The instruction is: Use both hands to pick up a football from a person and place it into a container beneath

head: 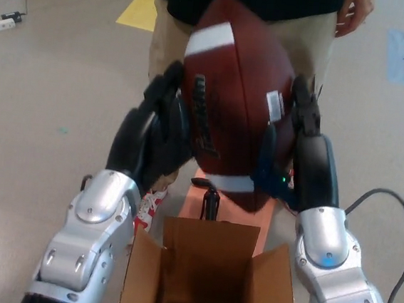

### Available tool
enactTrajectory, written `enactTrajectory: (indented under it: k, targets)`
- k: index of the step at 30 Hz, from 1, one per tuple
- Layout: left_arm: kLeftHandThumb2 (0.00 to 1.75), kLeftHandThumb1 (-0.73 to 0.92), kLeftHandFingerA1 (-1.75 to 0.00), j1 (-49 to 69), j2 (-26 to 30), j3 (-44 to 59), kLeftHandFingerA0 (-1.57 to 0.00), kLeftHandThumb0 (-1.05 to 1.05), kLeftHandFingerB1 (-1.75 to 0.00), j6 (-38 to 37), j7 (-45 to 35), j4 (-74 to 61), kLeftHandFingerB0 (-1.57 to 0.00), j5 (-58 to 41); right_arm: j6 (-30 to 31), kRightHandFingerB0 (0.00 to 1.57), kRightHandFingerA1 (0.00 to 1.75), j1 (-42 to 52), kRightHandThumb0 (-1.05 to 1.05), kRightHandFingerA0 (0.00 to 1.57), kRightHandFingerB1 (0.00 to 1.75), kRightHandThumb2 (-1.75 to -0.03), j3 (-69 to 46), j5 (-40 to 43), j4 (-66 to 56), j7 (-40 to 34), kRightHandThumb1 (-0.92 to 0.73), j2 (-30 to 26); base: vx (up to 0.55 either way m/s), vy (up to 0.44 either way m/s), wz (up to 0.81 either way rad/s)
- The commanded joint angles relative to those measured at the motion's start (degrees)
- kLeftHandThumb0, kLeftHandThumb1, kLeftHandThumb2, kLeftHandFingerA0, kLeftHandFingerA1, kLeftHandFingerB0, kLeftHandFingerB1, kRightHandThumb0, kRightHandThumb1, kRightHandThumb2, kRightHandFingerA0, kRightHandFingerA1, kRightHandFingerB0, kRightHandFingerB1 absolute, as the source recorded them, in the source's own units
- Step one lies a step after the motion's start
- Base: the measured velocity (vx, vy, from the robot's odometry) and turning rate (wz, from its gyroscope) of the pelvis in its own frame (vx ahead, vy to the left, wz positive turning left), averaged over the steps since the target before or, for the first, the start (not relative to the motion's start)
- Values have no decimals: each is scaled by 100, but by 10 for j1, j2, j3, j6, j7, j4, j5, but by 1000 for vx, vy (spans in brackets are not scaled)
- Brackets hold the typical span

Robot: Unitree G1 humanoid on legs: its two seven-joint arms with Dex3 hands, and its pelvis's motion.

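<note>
Looking down from the head camera, the brown football (pixel 235 104) hangs upright in the middle of the frame, its long axis nearly vertical with one white stripe near the top tip and another near the bottom tip, and a small white label on its right side. Pressed against its left flank is the left hand (pixel 155 129), black fingers curled around the ball's side; the right hand (pixel 299 143) clamps the opposite flank, so both hands grip the football between them. Silver forearm shells run down toward the bottom corners, and a black cable loops beside the right arm. Directly beneath the ball sits the open cardboard box (pixel 208 274), its flaps spread and its dark interior showing, with the football's lower tip above the box's far edge and clear of it. Just behind the box, an orange mat (pixel 264 211) carries a black pump (pixel 210 195) standing upright. A person (pixel 274 1) in a dark top and tan trousers stands behind the ball, one red-and-white shoe (pixel 147 211) visible beside the left arm.
</note>
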Motion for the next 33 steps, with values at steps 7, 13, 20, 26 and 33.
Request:
enactTrajectory:
  k: [7,13,20,26,33]
  targets:
    - [117,91,-7,-38,-10,14,0,-90,-6,-66,-63,126,0,2,-96,3,12,-32,-71,0,19,-87,-27,50,135,54,-92,19,0,0,0]
    - [79,92,0,-51,-7,21,0,-75,0,-99,-72,174,0,11,-131,1,19,-52,-76,0,21,-122,-38,57,192,66,-91,17,0,0,0]
    - [115,86,-3,-63,52,48,0,-99,0,-75,-66,186,0,20,-89,0,12,-49,-82,0,12,-120,-64,61,166,78,-88,-28,0,0,0]
    - [116,89,-3,-85,134,108,0,-98,0,-57,-82,206,0,6,-108,0,12,-52,-85,0,10,-120,-131,99,171,110,-88,-78,0,0,0]
    - [112,83,-3,-73,221,198,0,-100,0,-72,-142,265,0,-39,-143,0,15,-15,-84,0,13,-117,-193,136,130,155,-80,-142,0,0,0]
